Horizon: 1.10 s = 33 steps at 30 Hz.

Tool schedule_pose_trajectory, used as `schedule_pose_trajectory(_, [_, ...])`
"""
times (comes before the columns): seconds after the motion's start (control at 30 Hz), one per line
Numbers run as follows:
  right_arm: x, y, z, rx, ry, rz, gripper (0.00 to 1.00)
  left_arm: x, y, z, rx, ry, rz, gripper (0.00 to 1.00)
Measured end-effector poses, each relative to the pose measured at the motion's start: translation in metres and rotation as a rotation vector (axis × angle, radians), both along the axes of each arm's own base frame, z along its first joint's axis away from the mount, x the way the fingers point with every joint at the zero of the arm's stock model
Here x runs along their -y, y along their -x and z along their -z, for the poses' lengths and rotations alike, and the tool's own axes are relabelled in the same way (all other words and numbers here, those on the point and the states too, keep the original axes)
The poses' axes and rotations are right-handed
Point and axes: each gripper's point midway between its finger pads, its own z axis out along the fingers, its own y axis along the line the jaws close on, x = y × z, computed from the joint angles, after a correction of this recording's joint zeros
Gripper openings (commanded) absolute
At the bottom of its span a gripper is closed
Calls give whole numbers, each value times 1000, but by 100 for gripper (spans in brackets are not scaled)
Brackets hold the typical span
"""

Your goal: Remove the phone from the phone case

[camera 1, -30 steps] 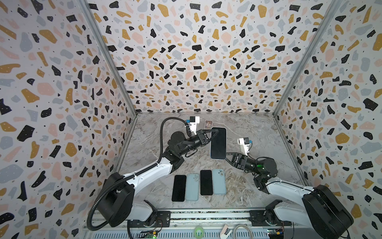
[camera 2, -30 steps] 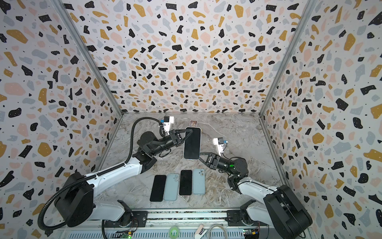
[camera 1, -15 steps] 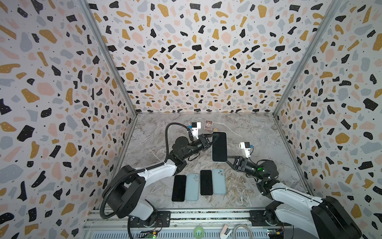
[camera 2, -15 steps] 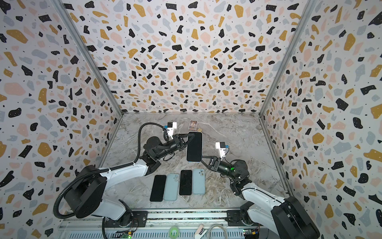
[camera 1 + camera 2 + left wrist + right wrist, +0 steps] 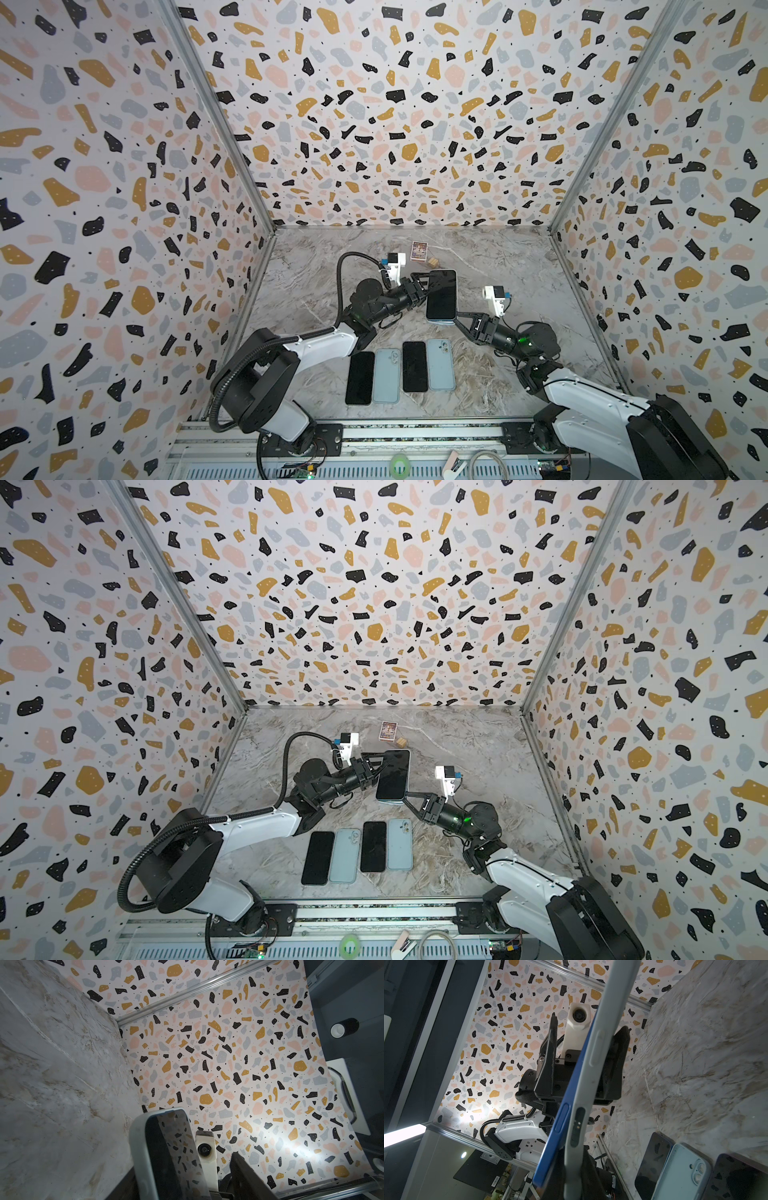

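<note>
- Right pincer (image 5: 457, 320) clamped on near end of case (image 5: 593, 1047), held above table (image 5: 540, 282).
- Phone (image 5: 566, 1109) partly lifted from case; likely rigid, slick, fragile: take bare side edges.
- Left pincer (image 5: 422, 284) open, straddling far left edge.

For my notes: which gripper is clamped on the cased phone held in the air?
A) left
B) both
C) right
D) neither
C: the right gripper is shut on the lower end of the phone; the left gripper has its jaws open around it.
</note>
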Motion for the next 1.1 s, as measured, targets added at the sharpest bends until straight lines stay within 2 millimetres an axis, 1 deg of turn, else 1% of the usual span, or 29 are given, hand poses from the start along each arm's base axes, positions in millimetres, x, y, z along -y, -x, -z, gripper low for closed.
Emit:
schedule_pose_trajectory(0.17, [1, 0, 1, -3, 1, 2, 0, -7, 1, -1, 41, -65, -36, 78])
schedule_pose_trajectory(0.33, [1, 1, 1, 0, 0, 3, 0, -15, 0, -2, 92, -154, -84, 81])
schedule_pose_trajectory(0.43, [2, 2, -1, 5, -3, 3, 0, -22, -3, -7, 133, -214, -126, 82])
schedule_pose_trajectory(0.63, [3, 2, -2, 7, -5, 7, 0, -47, -2, -30, 264, -321, -244, 85])
schedule_pose_trajectory(0.77, [3, 1, -2, 6, -6, 11, 0, -63, 2, -58, 384, -383, -313, 87])
schedule_pose_trajectory(0.87, [4, 1, -1, 4, -5, 14, 0, -70, 15, -83, 522, -453, -363, 89])
schedule_pose_trajectory(0.97, [4, 1, -1, 2, -3, 14, 0, -63, 44, -105, 683, -533, -377, 89])
schedule_pose_trajectory(1.03, [5, 1, 0, 0, -2, 15, 0, -58, 62, -113, 781, -584, -379, 90])
schedule_pose_trajectory(1.1, [5, 1, 1, 0, -2, 15, 0, -55, 76, -114, 870, -650, -381, 90])
